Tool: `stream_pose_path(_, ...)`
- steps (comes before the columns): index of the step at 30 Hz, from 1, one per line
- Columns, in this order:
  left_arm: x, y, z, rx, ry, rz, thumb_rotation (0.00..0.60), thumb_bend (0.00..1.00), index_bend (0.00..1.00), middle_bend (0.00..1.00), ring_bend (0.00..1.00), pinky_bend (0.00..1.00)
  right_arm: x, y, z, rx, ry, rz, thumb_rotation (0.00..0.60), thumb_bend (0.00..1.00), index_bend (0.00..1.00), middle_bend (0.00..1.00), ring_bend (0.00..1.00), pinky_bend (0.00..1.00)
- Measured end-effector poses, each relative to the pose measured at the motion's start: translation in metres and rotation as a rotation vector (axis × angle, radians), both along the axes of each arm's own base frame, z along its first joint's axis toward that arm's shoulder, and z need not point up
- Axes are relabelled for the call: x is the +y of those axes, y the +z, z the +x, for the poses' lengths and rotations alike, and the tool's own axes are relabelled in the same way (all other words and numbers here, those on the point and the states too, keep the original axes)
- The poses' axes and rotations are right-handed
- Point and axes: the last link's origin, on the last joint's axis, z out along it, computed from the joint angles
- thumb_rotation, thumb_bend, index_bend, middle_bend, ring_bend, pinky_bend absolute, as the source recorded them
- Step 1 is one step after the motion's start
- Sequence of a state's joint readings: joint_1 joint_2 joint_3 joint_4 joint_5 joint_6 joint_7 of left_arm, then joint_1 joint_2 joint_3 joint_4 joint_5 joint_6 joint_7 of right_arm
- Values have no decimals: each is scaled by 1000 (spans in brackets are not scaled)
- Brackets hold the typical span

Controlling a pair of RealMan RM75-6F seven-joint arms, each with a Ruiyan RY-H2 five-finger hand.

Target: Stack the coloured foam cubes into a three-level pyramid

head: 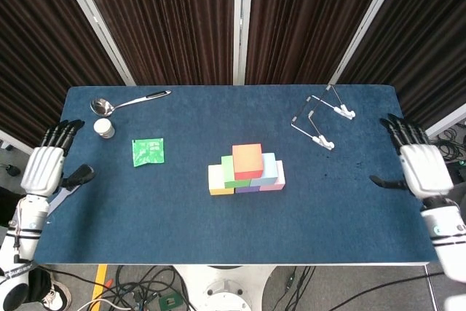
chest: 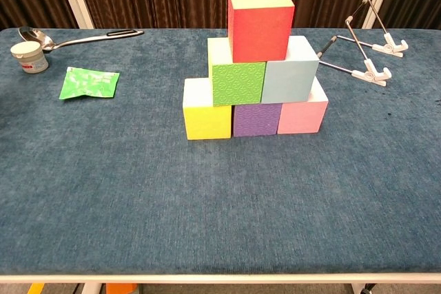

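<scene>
A three-level stack of foam cubes stands mid-table. The bottom row is a yellow cube, a purple cube and a pink cube. On them sit a green cube and a light blue cube. A red cube tops the stack. My left hand hovers at the table's left edge, fingers spread, holding nothing. At the right edge my right hand is open too, far from the cubes. Neither hand shows in the chest view.
A green packet lies left of the stack. A small white jar and a metal ladle sit at the back left. A white wire stand is at the back right.
</scene>
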State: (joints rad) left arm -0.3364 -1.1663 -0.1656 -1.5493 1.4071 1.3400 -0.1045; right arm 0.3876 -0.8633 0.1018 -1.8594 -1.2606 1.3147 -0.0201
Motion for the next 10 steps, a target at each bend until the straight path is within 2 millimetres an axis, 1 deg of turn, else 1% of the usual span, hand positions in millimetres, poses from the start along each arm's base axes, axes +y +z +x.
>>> stream_pose_path(1,-3,1,-4,33,4,11,600,3,96,63,0,0,13,-2,-12,5,-23,-32,600,0,0,0,0,0)
stream_pose_path(4,-17,3,-18,130,35,34,600,0,96,40,0,0,42,-12,-36,10,-57,-81,600,0,0,0,0,0)
stream_pose_path(7,-30,4,-28,192,56,54,600,0,96,36,0,0,60,-23,-52,27,-67,-92,600,0,0,0,0,0)
stream_pose_path(10,-42,1,-34,199,71,54,597,0,96,36,0,0,71,-34,-60,30,-68,-78,600,0,0,0,0,0)
